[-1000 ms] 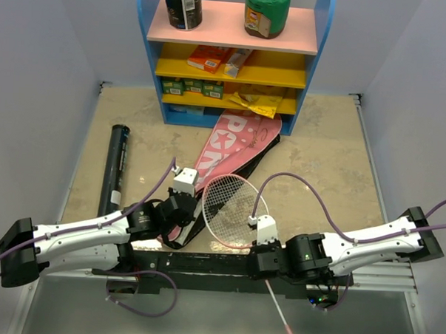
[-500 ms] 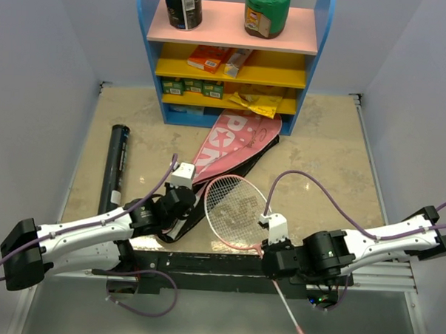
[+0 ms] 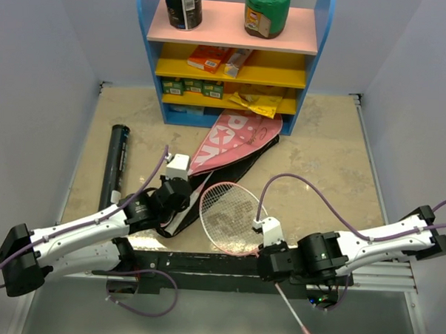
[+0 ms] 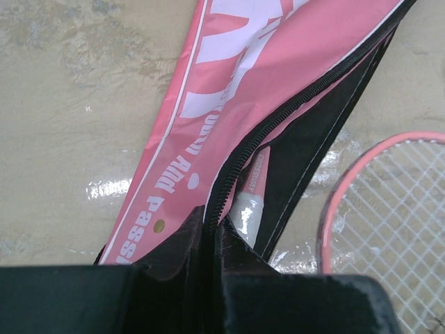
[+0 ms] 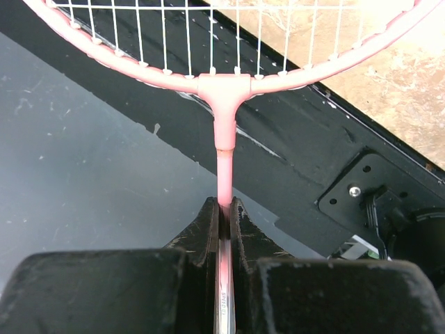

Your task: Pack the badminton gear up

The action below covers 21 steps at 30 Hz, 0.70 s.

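The pink racket bag [image 3: 231, 141] with white lettering lies in front of the shelf, its black-lined zip side gaping open [image 4: 306, 132]. My left gripper [image 3: 182, 198] is shut on the bag's zipper edge [image 4: 213, 224] at its near end. To its right, a pink-framed racket has its strung head [image 3: 227, 219] beside the bag's opening [image 4: 389, 229]. My right gripper [image 3: 265, 256] is shut on the racket's thin shaft [image 5: 224, 174] just below the throat, and the handle sticks out past the table's near edge. The long black tube [image 3: 113, 169] lies at the left.
A blue-yellow shelf unit [image 3: 231, 64] with boxes, packets and two containers on top stands at the back. The black mounting rail [image 3: 204, 268] runs along the near edge under the racket's throat. Walls close in on both sides.
The left gripper has drawn the bag's zipper edge a little back and left, widening the opening. The right gripper has swung the racket, head nearer the bag, handle further right.
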Each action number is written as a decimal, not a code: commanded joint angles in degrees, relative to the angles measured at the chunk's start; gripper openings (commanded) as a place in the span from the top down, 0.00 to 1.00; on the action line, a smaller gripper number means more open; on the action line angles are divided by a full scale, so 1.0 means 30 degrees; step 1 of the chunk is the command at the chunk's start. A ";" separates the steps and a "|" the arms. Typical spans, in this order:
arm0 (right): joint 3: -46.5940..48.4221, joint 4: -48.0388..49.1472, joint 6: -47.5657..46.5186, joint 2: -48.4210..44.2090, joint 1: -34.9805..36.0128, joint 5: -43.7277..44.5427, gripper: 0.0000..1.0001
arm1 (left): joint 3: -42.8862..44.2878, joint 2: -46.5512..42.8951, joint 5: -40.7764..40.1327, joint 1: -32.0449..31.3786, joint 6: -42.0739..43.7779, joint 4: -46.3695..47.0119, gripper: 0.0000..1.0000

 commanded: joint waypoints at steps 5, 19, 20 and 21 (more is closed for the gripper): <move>0.0843 0.2239 0.0031 0.2584 -0.0656 0.2022 1.00 | 0.0536 -0.1481 0.1319 0.0221 -0.0224 0.1261 1.00; 0.0873 0.7629 -0.5090 0.5250 -0.7890 0.1499 1.00 | -0.0783 -0.1980 0.1148 -0.1619 -0.0985 0.2113 1.00; 0.0960 0.8299 -0.5328 0.5487 -0.8242 0.1439 1.00 | -0.0812 -0.1921 0.0943 -0.1944 -0.1189 0.2141 1.00; 0.1048 0.8596 -0.5591 0.5837 -0.8913 0.1438 1.00 | -0.0783 -0.1863 0.0505 -0.2324 -0.1336 0.2171 1.00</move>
